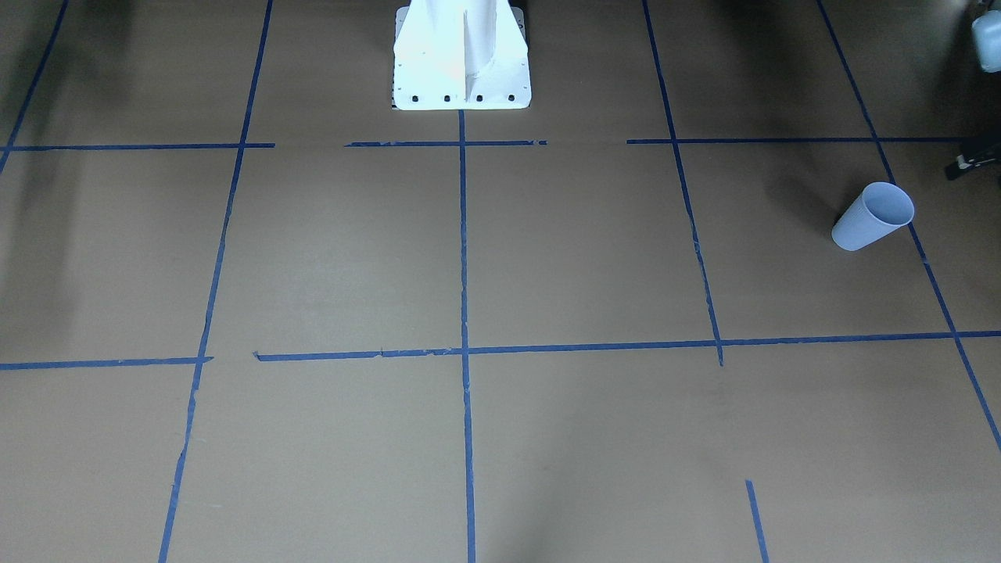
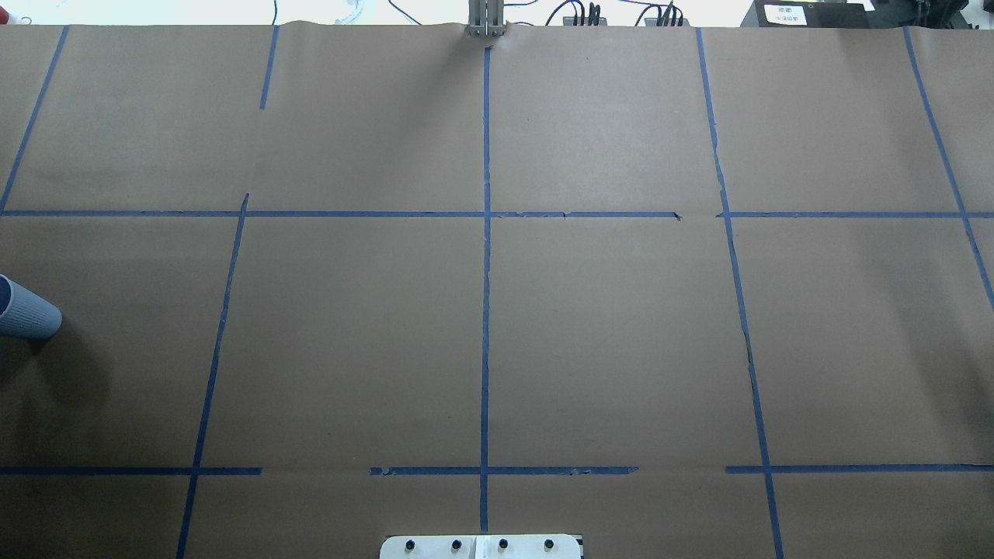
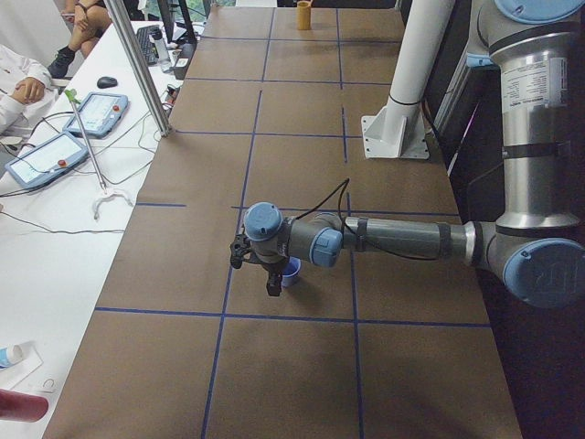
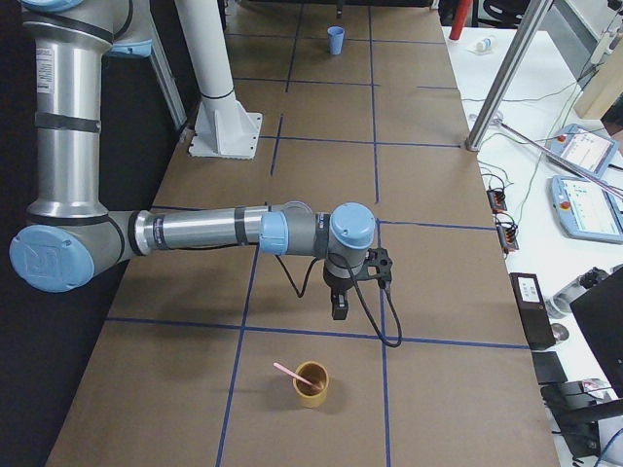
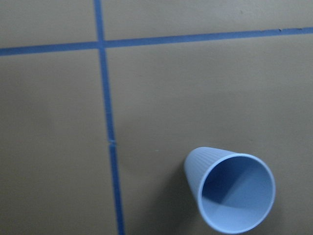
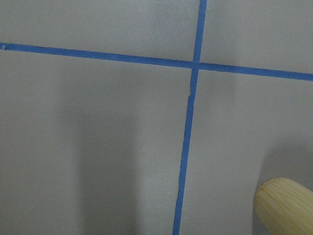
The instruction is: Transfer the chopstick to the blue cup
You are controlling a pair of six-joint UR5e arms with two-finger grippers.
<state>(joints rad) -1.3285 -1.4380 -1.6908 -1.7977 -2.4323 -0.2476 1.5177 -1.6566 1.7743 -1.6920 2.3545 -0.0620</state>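
In the exterior left view the left arm (image 3: 402, 240) reaches out level over the desk (image 3: 302, 366). Its wrist is bent so the left gripper (image 3: 271, 288) points straight down at mid-frame, just in front of the blue cup (image 3: 291, 271). That gripper is open, and nothing is seen in it. The exterior right view shows the right arm (image 4: 204, 232) in the same level reach. The right gripper (image 4: 339, 311) hangs tip-down just below centre, and it is open too. Only this view shows the chopstick (image 4: 287, 371): it leans out to the left from a tan cup (image 4: 311, 383) at lower centre. The front desk camera catches part of the left gripper at its right edge, and the overhead one shows the blue cup cut by its left edge. The left wrist camera looks down into the cup's empty mouth at lower right, and the right wrist camera catches only the tan cup's wall in its lower right corner.
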